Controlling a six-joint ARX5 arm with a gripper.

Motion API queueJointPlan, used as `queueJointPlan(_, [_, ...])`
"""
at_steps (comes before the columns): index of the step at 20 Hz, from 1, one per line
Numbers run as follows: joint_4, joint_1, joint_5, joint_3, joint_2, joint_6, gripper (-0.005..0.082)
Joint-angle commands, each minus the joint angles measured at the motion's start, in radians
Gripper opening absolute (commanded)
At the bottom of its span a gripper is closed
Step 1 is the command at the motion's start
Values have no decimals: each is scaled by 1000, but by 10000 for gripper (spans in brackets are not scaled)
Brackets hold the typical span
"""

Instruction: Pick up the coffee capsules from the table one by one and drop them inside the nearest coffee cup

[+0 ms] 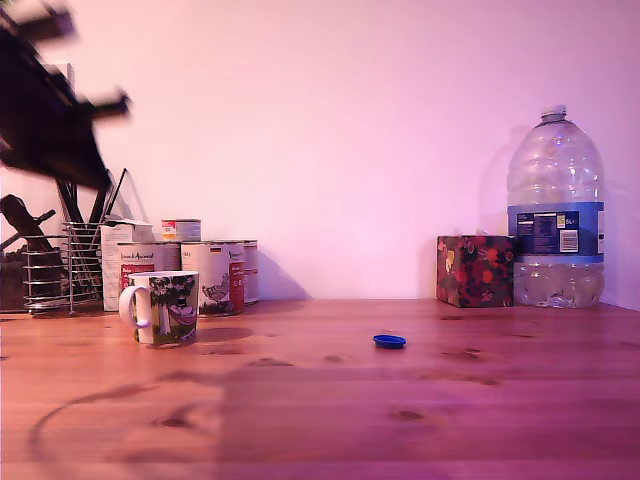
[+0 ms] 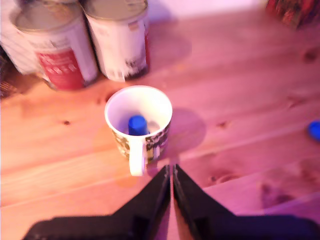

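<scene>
The coffee cup (image 1: 166, 307) stands on the table (image 1: 320, 400) at the exterior view's left, white handle toward the left. In the wrist view the coffee cup (image 2: 150, 107) holds one deep-blue capsule (image 2: 137, 124) inside. A shallow blue cap (image 1: 389, 341) lies on the wood to the exterior view's right of the cup, and shows as a blue cap (image 2: 315, 130) at the wrist frame's edge. My gripper (image 2: 171, 172) is shut with nothing between its fingers, hovering high above the table near the cup's handle. My arm (image 1: 50, 120) is a dark blur at the exterior view's upper left.
Labelled tins (image 1: 215, 272) stand just behind the cup, seen as tins (image 2: 120, 37) in the wrist view. A wire utensil rack (image 1: 60, 265) is at the far left. A patterned box (image 1: 475, 270) and a large water bottle (image 1: 555, 215) stand at the back right.
</scene>
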Motion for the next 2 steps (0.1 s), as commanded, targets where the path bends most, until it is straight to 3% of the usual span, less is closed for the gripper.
queueJointPlan(1, [-13,-4,0,-34,-40,-7,-21])
queueJointPlan(2, [-27,-4,0,-36,-65,-7,-21])
